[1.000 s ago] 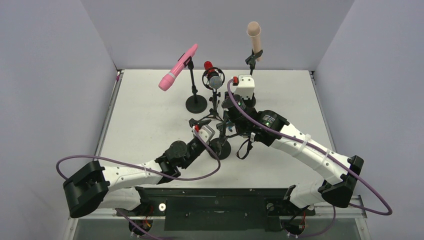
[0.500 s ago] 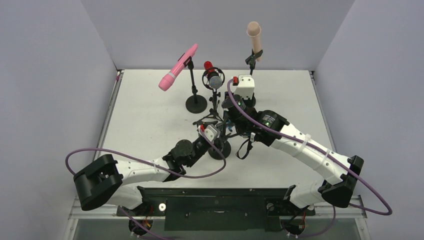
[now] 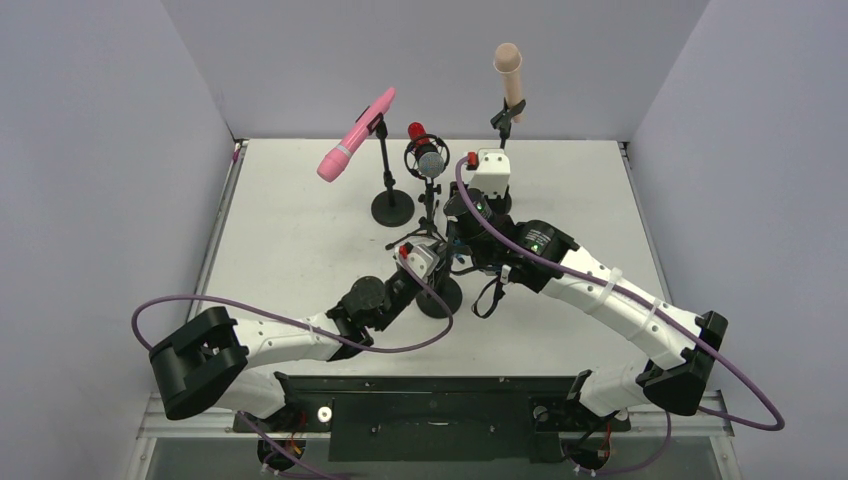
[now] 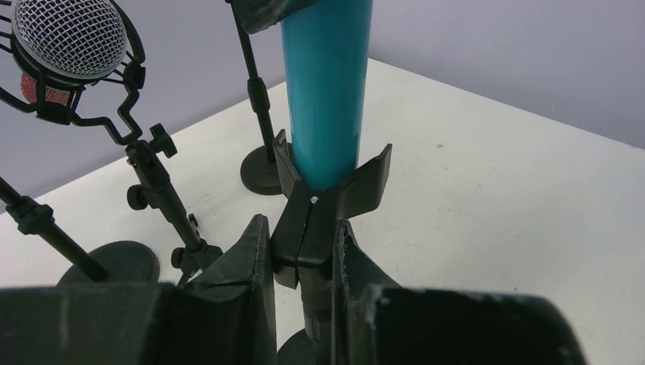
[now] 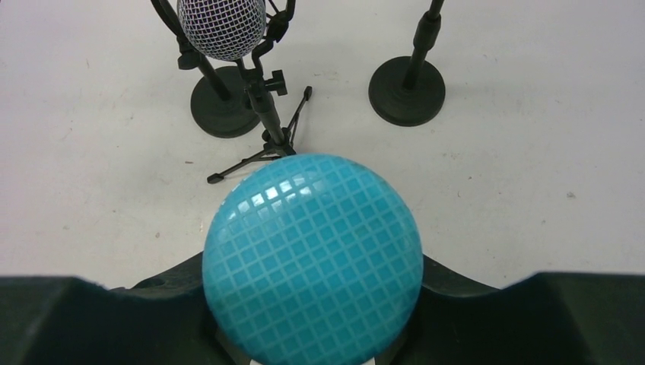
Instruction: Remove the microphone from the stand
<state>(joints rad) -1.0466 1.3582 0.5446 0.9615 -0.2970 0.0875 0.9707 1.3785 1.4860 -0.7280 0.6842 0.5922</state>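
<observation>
The teal microphone [image 4: 325, 91] stands upright in the black clip [image 4: 328, 204] of its stand. My left gripper [image 4: 303, 262] is shut on the stand just under that clip, one finger on each side of the stem. In the right wrist view the microphone's teal mesh head [image 5: 312, 255] fills the middle, and my right gripper [image 5: 312, 312] is shut on the body below it. From above, both grippers meet over the stand's round base [image 3: 440, 297], the left gripper [image 3: 430, 262] from the near left and the right gripper [image 3: 463, 236] from the right. They hide the microphone there.
Behind stand a pink microphone [image 3: 356, 135] on a round-base stand [image 3: 392, 208], a silver-headed microphone in a shock mount [image 3: 427, 155] on a tripod, and a beige microphone [image 3: 509, 72] on a tall stand. Grey walls close three sides.
My left arm has moved only a little at the stand, and its jaws have gone from wide open to shut on the stem under the clip. The right arm has not moved.
</observation>
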